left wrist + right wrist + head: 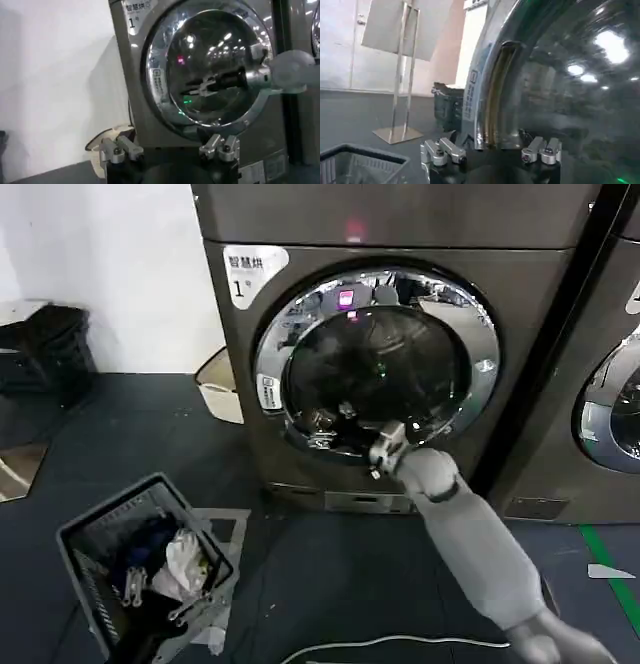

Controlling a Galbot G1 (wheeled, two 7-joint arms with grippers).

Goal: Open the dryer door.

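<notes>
The dryer door [375, 364] is a round porthole with a chrome ring [482, 334] on the dark machine labelled "1" [243, 274]. It looks shut or barely ajar. My right gripper [383, 452] is at the door's lower edge, its grey arm reaching up from the lower right. In the right wrist view the right gripper [491, 151] is open, with the door's [570, 75] chrome rim edge [487, 110] between its fingers. My left gripper [170, 150] is open and empty, held back from the machine and facing the door [210, 45] and the right gripper [207, 86].
A grey laundry basket [75, 534] with clothes stands on the floor at the front left. A white tub [222, 389] sits beside the dryer's left side. A second chrome-doored machine [610, 404] stands on the right. A white cable [400, 644] lies on the floor.
</notes>
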